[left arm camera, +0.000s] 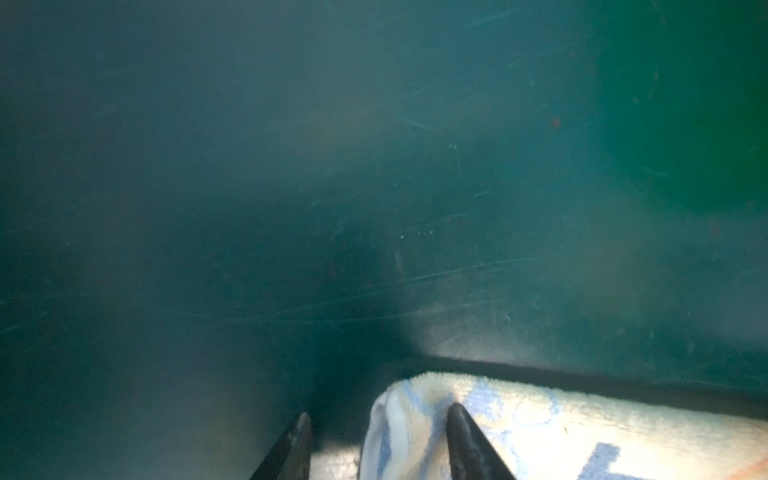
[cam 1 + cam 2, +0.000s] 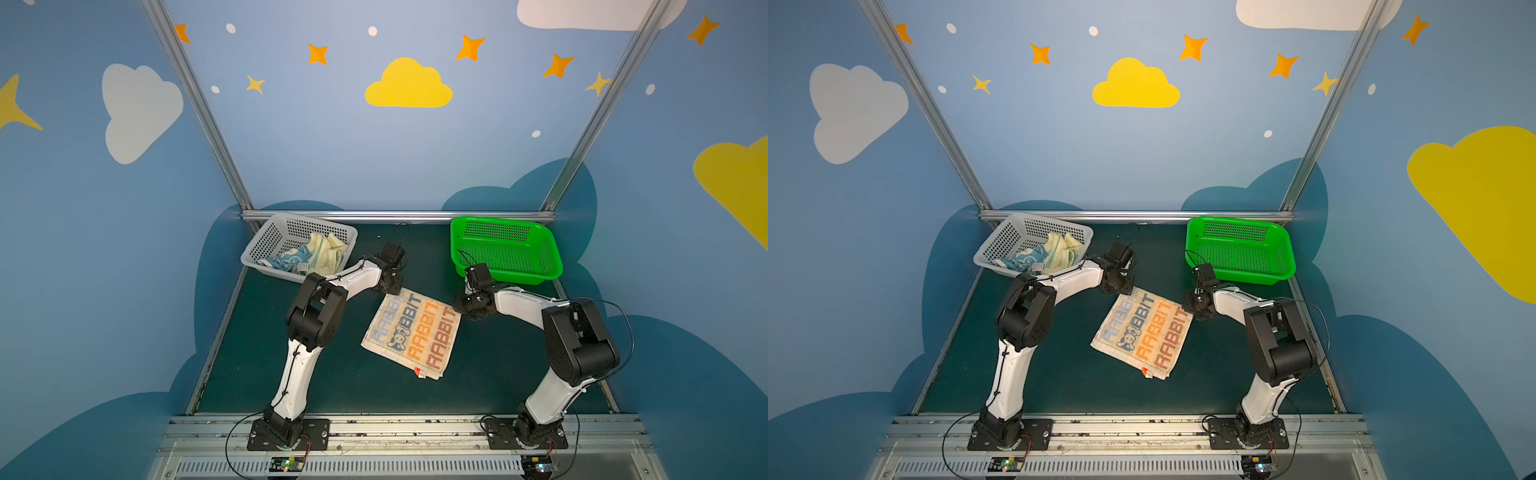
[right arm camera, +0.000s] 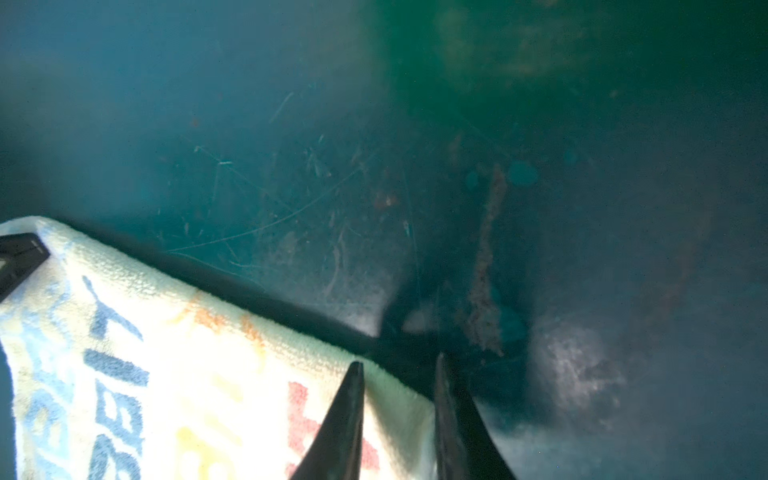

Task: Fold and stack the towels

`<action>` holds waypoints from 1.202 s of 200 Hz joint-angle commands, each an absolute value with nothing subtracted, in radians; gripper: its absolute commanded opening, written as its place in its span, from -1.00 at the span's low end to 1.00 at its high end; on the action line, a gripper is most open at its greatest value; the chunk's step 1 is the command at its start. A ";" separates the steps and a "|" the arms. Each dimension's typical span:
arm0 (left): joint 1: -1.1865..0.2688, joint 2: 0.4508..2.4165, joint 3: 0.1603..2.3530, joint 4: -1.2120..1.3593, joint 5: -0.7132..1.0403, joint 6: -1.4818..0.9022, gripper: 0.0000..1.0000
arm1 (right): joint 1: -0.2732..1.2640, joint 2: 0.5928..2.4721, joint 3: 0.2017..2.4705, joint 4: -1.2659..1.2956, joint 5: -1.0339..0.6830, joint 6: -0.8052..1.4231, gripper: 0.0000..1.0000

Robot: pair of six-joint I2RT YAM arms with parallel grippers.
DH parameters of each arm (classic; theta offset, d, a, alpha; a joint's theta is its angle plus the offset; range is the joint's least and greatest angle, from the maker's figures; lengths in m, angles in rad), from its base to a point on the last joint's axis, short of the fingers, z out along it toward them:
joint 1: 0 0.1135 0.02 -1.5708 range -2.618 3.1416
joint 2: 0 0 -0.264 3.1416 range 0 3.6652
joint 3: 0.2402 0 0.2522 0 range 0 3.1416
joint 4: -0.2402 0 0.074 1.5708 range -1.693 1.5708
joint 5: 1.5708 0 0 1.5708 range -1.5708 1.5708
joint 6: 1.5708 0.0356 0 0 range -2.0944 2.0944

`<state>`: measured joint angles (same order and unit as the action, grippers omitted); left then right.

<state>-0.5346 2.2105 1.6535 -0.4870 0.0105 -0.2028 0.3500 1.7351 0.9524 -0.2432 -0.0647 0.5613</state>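
Note:
The orange, blue and white striped "RABBIT" towel (image 2: 411, 332) (image 2: 1142, 332) lies flat in the middle of the dark green table. My left gripper (image 1: 380, 419) stands over its far left corner. The jaws are apart, and the bunched corner (image 1: 407, 424) rests against one finger with a gap to the other. My right gripper (image 3: 399, 359) straddles the far right corner (image 3: 399, 407), jaws narrow but still apart, cloth lying between them. In both top views the wrists hide the fingertips. A blue-and-cream towel (image 2: 286, 259) and a pale yellow towel (image 2: 328, 249) lie crumpled in the grey basket.
The grey perforated basket (image 2: 266, 237) stands at the back left, close behind my left wrist. A green perforated basket (image 2: 505, 219) stands at the back right, just behind my right wrist. A metal rail runs along the table's far edge.

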 commanded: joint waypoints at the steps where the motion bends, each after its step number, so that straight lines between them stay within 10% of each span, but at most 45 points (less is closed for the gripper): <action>1: -0.531 2.245 1.653 -0.511 0.026 -0.215 -0.03 | 0.357 1.770 0.953 -0.277 -0.098 0.565 -0.50; 119: -0.532 2.243 1.635 -0.509 0.017 -0.215 -0.29 | 0.345 1.674 0.893 -0.329 -0.035 0.546 -0.26; 240: -0.538 2.271 1.664 -0.517 0.032 -0.221 -0.68 | 0.353 1.742 0.914 -0.239 -0.128 0.532 -1.00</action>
<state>-0.5323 2.2181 1.6581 -0.4847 0.0128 -0.2169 0.3496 1.7107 0.9134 -0.2405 -0.1005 0.5381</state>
